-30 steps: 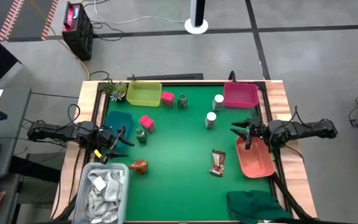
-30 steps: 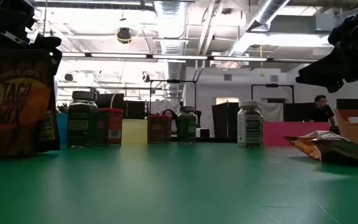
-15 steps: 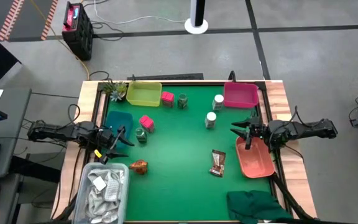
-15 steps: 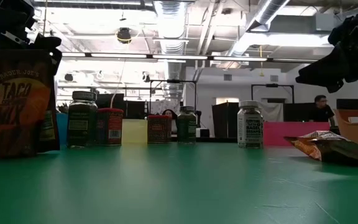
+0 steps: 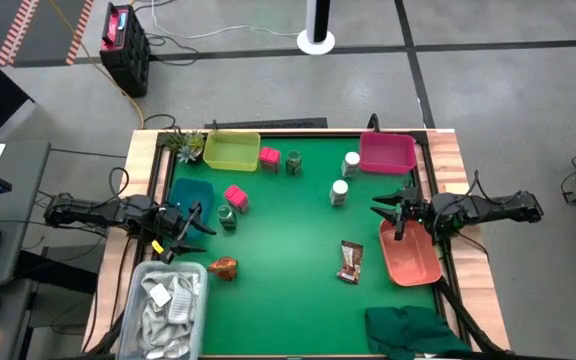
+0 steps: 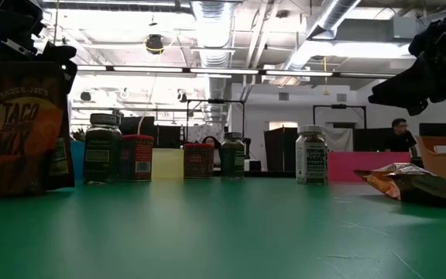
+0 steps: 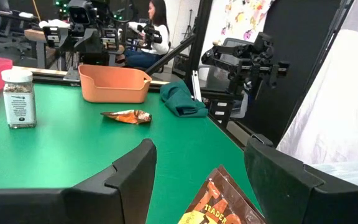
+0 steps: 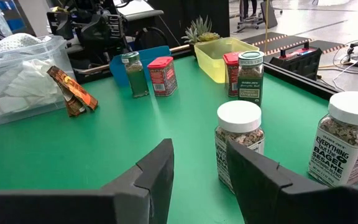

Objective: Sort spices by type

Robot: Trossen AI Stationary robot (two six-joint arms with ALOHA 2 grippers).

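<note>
Sachet (image 5: 224, 267) just beside left tool (image 5: 190, 236), bottle (image 8: 238, 145) near right tool (image 5: 386, 208), prob. untouched

We hold the left gripper (image 5: 190, 226) over the table's (image 5: 278, 240) left edge, fingers (image 7: 126, 180) parted and empty. Our right gripper (image 5: 386, 210) hovers near the table's right edge, fingers (image 8: 157, 168) apart, empty.

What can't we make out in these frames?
- Low view: left sachet cut by picture edge, hides what's behind.
- High view: jar labels too small; green jar lettering unreadable.
- Left wrist view: near sachet cut off by bottom edge.
- Blue bin: contents hidden by left arm.
</note>
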